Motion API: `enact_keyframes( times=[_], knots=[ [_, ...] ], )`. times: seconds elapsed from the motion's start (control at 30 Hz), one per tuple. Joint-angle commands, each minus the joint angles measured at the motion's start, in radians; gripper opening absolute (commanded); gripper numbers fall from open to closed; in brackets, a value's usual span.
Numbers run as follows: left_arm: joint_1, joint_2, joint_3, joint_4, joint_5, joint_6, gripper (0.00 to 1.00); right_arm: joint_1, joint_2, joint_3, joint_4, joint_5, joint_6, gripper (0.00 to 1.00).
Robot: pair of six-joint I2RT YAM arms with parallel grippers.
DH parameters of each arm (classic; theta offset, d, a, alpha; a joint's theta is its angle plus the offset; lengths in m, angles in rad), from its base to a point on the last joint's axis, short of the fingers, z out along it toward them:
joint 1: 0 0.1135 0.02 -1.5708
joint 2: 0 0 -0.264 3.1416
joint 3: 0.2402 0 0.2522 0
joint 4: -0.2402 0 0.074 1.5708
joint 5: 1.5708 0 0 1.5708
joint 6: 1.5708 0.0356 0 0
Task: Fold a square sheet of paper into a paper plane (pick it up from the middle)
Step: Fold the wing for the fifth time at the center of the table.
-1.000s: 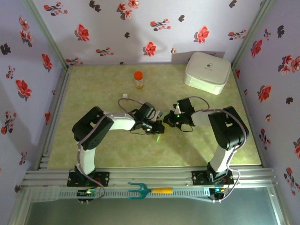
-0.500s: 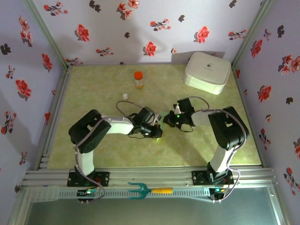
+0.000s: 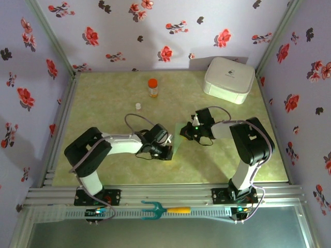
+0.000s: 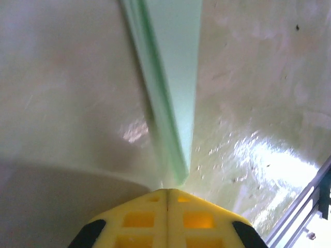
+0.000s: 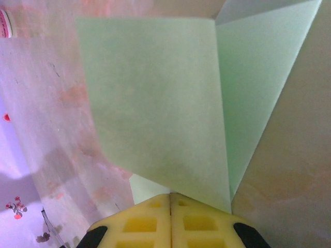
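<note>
L gripper [image 3: 166, 152], closed at the paper's pointed end, has drawn back toward the worktop's [image 3: 116, 95] near-left corner, elbow swung out toward the left edge, w/ more paper now exposed btwn it and R gripper [image 3: 184, 134].

obst — bottle [image 3: 152, 87] back ctr, white box [image 3: 229, 79] back rt | free — table [image 3: 98, 103] left, near edge

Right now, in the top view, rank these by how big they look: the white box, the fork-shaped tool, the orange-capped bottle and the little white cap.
1. white box
2. fork-shaped tool, long but thin
3. orange-capped bottle
4. little white cap
</note>
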State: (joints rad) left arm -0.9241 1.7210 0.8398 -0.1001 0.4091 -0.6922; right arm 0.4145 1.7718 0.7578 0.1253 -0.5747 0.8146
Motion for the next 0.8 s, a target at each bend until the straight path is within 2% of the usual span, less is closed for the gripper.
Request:
enact_keyframes(
  times=[0.0, 0.13, 0.27, 0.47, 0.77],
  knots=[
    [-0.007, -0.098, -0.008, -0.014, -0.022, 0.023, 0.04, -0.002, 0.024, -0.023, -0.094, 0.108, -0.005, 0.08],
    [0.029, -0.129, -0.013, 0.114, -0.025, -0.019, 0.04, -0.002, 0.023, -0.025, -0.086, 0.102, 0.001, 0.08],
    [0.083, -0.045, 0.041, 0.204, 0.021, -0.068, 0.05, -0.002, 0.022, -0.032, -0.072, 0.100, 0.009, 0.08],
    [0.097, 0.107, 0.175, 0.212, 0.037, -0.080, 0.06, -0.001, 0.029, -0.035, -0.056, 0.091, 0.020, 0.08],
    [0.102, 0.243, 0.235, 0.191, 0.028, -0.075, 0.06, 0.000, 0.024, -0.035, -0.047, 0.082, 0.027, 0.09]
  ],
)
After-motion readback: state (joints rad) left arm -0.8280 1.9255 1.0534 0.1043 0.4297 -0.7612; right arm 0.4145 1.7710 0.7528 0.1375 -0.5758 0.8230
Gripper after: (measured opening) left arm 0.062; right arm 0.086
